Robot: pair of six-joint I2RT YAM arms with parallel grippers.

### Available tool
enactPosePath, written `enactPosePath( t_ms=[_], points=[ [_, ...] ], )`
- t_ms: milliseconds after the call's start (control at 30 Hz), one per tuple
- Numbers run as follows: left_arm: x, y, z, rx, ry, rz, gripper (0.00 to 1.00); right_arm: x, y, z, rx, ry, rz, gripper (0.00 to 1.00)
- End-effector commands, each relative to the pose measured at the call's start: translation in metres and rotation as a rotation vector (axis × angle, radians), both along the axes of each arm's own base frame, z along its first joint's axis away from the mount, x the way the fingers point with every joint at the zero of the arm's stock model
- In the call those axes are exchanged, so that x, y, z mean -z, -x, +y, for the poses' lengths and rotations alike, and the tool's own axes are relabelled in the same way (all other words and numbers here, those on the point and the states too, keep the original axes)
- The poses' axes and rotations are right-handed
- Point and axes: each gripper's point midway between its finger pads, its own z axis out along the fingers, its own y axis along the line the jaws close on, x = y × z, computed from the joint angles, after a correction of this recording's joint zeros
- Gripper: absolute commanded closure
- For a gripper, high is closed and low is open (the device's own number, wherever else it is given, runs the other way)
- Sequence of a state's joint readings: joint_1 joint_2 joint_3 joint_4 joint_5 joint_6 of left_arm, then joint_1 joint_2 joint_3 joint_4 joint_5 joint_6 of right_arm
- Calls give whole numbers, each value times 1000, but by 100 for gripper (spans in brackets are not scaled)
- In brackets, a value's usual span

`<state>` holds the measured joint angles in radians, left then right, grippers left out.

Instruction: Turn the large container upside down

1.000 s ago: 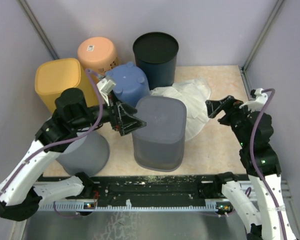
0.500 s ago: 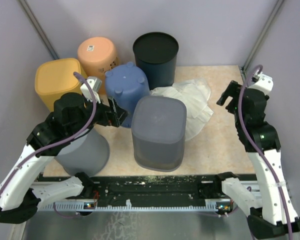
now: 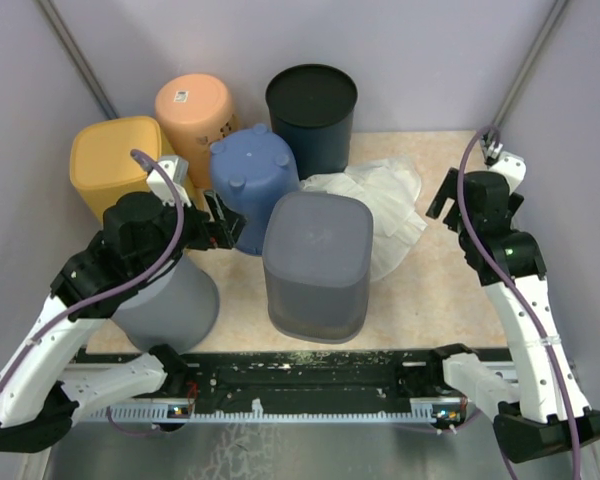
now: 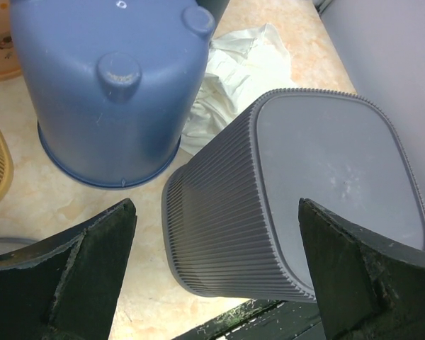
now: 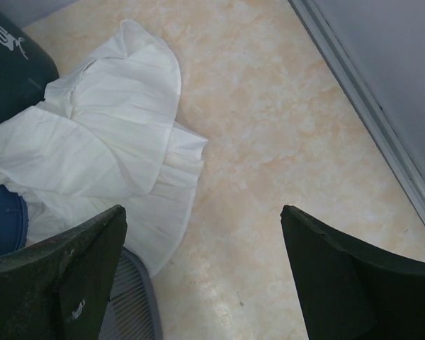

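The large grey ribbed container (image 3: 317, 265) stands base up at the front middle of the table; it also shows in the left wrist view (image 4: 319, 191). My left gripper (image 3: 223, 224) is open and empty, just left of the container and apart from it; in its wrist view (image 4: 214, 212) the jaws stand wide above the container's ribbed side. My right gripper (image 3: 450, 195) is open and empty over bare table at the right; its wrist view (image 5: 202, 212) shows only the container's corner (image 5: 127, 304).
A white cloth (image 3: 380, 205) lies right of the container. A blue container (image 3: 255, 175), an orange one and a yellow one stand behind, base up, with a dark bin top up. A grey round container (image 3: 175, 300) sits under my left arm.
My left gripper has drawn back to the left, away from the grey container. My right arm has come down and a little to the right. The container has not moved.
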<state>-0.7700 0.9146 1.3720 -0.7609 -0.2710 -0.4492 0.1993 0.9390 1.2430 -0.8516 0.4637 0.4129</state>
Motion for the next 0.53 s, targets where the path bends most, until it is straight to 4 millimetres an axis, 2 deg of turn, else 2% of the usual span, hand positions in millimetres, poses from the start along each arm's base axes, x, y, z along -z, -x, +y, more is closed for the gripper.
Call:
enactPosePath(
  t_ms=[0, 500],
  points=[
    [-5, 1, 5, -21, 36, -30, 0, -13, -9, 6, -21, -22, -68, 10],
    [-1, 1, 5, -28, 30, -21, 0, -7, -15, 10, -9, -58, -60, 9]
  ],
)
